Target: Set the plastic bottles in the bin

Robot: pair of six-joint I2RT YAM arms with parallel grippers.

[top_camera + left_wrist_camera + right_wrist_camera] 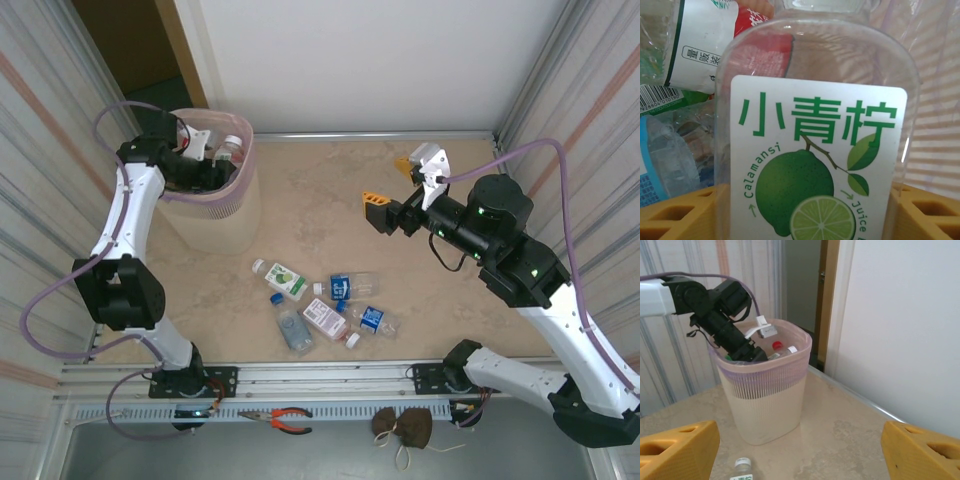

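The beige bin with a pink liner stands at the back left, also seen in the right wrist view. My left gripper reaches down inside it. Its yellow fingers are opening at a clear bottle with a lime label, with several other bottles heaped behind. My right gripper hangs open and empty above the table's middle right. Several bottles lie on the table: a lime-label one, a blue-label one, a pink-label one, a clear one and another blue one.
A white wall closes the back and striped panels close the sides. Orange-handled pliers and a brown pouch lie on the near rail. A red cap shows in the bin.
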